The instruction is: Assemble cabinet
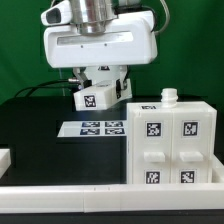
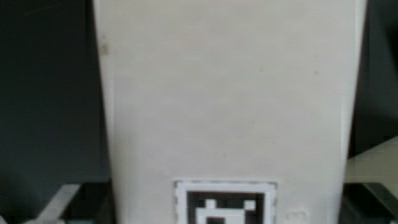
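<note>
The claw (image 1: 101, 88) grips a white tagged panel (image 2: 214, 100) aloft. The cabinet body (image 1: 175, 145) stands lower, well aside of the claw; the panel should arrive level and square.

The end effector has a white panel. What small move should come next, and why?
Probably carry the white panel toward the exterior view's right, nearer the cabinet body. The end effector seems to grip it apart from that body, near the marker board, so the two are not yet joined.
</note>
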### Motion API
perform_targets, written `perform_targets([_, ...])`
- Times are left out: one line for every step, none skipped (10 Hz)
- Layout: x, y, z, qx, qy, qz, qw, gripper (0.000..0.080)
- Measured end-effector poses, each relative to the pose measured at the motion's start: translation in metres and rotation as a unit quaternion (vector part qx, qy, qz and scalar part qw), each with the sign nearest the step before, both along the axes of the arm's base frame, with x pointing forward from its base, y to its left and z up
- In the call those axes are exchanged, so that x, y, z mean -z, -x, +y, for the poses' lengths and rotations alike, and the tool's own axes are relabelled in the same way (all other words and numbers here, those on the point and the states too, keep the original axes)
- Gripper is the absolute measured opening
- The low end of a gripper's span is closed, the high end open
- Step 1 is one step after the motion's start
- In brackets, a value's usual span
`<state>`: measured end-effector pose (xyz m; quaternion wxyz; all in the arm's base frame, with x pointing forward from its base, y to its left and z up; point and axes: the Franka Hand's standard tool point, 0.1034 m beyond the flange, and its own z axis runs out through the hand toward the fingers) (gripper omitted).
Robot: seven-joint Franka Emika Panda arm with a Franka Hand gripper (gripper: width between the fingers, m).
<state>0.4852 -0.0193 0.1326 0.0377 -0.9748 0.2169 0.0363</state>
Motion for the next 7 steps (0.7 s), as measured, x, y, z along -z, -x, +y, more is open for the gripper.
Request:
perform_targets([-0.01,-0.009,0.009,-0.013,0.003,0.005,1.0,0.0556])
perform_targets([-0.021,-0.02,0.013,-0.013,0.001,0.002,1.0,0.0556])
perform_targets([-0.028,-0.027,0.016,-0.014,0.003,0.0,1.0,0.0556])
perform_targets([-0.035,-0.033,0.022,-0.013,0.002,0.0,1.0,0.0556])
perform_targets([-0.042,-0.04,0.031,-0.003,0.002,0.0,1.0,0.0556])
perform_targets([-0.046,-0.045,0.039,-0.002,0.001,-0.001,1.0,0.0556])
perform_targets([-0.043,-0.042,0.036,-0.004,0.001,0.001,1.0,0.0556])
